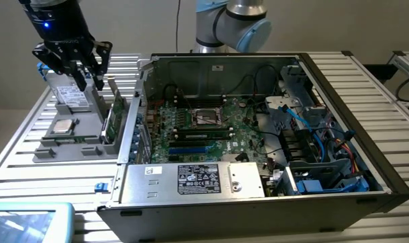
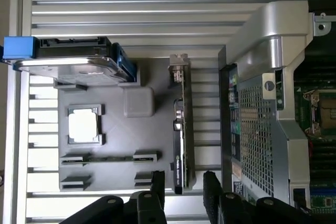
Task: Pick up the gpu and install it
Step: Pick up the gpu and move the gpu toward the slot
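The gpu [image 1: 114,115] stands on its edge in a slot of the grey holder [image 1: 76,148], next to the open computer case [image 1: 353,152]. From above, the gpu [image 2: 181,129] is a thin dark strip with a metal bracket at one end. My gripper [image 1: 87,76] hangs above the holder, higher than the card and a little to the exterior view's left of it. It is open and holds nothing. In the wrist view the gripper [image 2: 184,184] has its fingers [image 2: 157,182] on either side of the line of the card's near end.
The holder [image 2: 121,140] also carries a grey hard drive [image 2: 73,61], a square processor [image 2: 84,124] and a narrow dark memory stick [image 2: 110,157]. In the case are the green motherboard [image 1: 204,126], a power supply [image 1: 194,179] and cables. Its metal wall [image 2: 262,119] stands close beside the card.
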{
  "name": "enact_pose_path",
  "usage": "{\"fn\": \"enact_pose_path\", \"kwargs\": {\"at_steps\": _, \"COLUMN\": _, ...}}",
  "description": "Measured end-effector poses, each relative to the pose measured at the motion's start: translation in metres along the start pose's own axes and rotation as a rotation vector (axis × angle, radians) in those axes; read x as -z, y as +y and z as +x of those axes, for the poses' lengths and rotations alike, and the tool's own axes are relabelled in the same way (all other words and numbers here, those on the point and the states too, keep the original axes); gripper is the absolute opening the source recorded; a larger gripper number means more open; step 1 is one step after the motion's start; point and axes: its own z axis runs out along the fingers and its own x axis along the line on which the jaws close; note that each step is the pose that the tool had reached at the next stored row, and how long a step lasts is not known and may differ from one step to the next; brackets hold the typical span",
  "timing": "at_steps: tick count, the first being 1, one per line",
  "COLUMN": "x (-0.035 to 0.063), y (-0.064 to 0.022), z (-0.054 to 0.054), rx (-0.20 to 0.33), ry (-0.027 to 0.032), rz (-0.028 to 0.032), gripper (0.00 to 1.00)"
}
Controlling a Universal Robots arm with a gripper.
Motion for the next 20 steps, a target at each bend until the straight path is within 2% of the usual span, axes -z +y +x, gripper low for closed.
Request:
{"fn": "enact_pose_path", "kwargs": {"at_steps": 4, "x": -0.0073, "y": -0.0004, "z": 0.000, "rx": 0.000, "ry": 0.0001, "rz": -0.0020, "gripper": 0.44}}
{"fn": "enact_pose_path", "kwargs": {"at_steps": 8, "x": -0.0142, "y": -0.0008, "z": 0.002, "rx": 0.000, "ry": 0.0005, "rz": -0.0120, "gripper": 0.44}}
{"fn": "enact_pose_path", "kwargs": {"at_steps": 9, "x": -0.0160, "y": -0.0007, "z": 0.002, "rx": 0.000, "ry": 0.0004, "rz": -0.0127, "gripper": 0.44}}
{"fn": "enact_pose_path", "kwargs": {"at_steps": 13, "x": -0.0236, "y": 0.0053, "z": 0.002, "rx": 0.000, "ry": 0.0005, "rz": -0.0128, "gripper": 0.44}}
{"fn": "enact_pose_path", "kwargs": {"at_steps": 20, "x": -0.0364, "y": 0.0067, "z": 0.005, "rx": 0.000, "ry": 0.0005, "rz": -0.0127, "gripper": 0.44}}
